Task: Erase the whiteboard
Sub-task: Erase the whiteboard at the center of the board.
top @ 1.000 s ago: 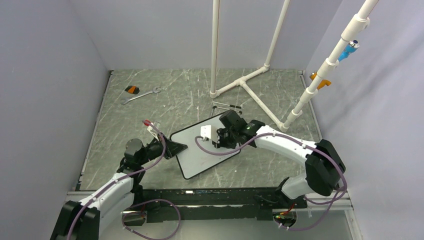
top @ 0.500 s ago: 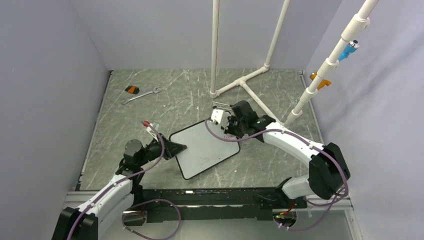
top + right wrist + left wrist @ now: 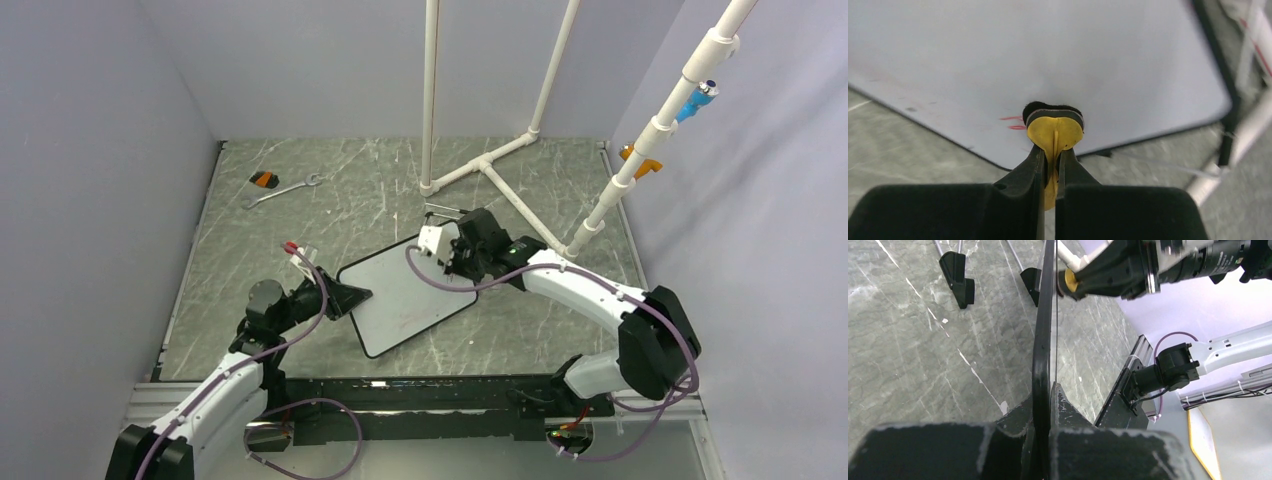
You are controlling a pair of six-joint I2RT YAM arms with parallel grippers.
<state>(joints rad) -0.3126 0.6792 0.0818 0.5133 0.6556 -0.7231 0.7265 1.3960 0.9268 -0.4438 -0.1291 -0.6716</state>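
The right end effector, clamped tight on a yellow felt-faced eraser, presses it to the whiteboard beside red strokes, while the left end effector pinches the board's left edge, apparently steadying it mid-worktop.

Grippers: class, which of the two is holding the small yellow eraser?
The right gripper, shut on the yellow eraser held at the whiteboard beside some red marks. The left gripper instead clamps the whiteboard's edge.
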